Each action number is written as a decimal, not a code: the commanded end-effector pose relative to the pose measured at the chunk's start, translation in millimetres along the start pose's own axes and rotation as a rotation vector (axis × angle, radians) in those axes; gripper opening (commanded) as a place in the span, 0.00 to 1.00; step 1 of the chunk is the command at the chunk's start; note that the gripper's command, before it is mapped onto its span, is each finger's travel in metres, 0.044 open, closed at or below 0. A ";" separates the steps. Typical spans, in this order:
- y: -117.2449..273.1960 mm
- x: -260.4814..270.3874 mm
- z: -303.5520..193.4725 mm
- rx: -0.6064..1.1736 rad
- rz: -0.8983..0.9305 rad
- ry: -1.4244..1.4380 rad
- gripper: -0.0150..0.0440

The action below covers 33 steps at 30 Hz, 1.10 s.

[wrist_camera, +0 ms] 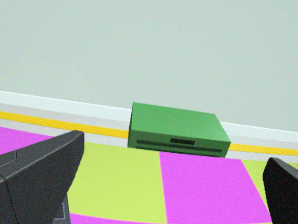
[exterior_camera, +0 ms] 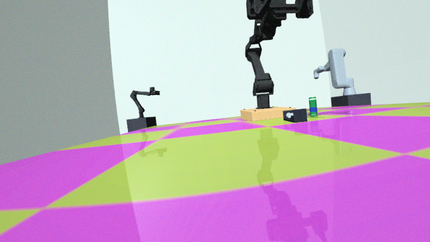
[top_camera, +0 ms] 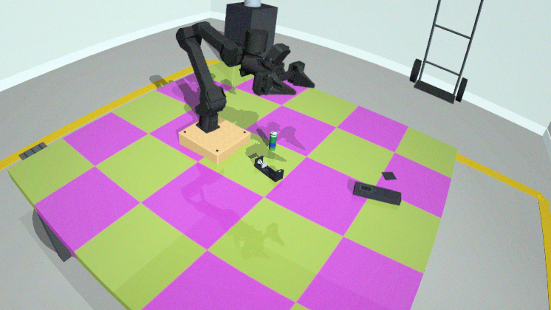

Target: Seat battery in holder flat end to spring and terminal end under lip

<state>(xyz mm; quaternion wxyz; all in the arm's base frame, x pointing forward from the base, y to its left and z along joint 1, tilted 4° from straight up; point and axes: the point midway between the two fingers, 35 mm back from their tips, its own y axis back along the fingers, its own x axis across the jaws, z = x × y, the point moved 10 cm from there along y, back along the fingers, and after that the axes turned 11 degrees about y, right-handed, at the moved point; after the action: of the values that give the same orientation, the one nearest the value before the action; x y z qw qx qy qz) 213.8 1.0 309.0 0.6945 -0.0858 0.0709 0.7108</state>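
Observation:
The battery (top_camera: 272, 140) (exterior_camera: 312, 106), green with a blue band, stands upright on the checkered table top beside the holder, a short way off. The small black holder (top_camera: 269, 172) (exterior_camera: 299, 116) is empty. Its silvery spring (top_camera: 261, 163) (exterior_camera: 289, 114) shows at the end nearer the arm's base. My gripper (top_camera: 304, 89) (wrist_camera: 178, 156) is wide open with nothing between its fingers. It hangs high, well above and beyond the battery in the top view. Neither the battery nor the holder shows in the wrist view.
The wooden base block (top_camera: 213, 140) (exterior_camera: 255, 114) of the arm is close to the holder. A long dark box (top_camera: 380, 194) and a small dark square (top_camera: 388, 176) lie farther right. A green box (wrist_camera: 177, 125) stands far off in the wrist view.

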 end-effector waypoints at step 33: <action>65.3 140.3 -50.8 1.021 1.228 0.986 0.25</action>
<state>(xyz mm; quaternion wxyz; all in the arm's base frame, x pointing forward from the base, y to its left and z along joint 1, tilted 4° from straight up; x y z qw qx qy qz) 147.1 124.0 227.7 0.0509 -0.0063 0.6885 0.7234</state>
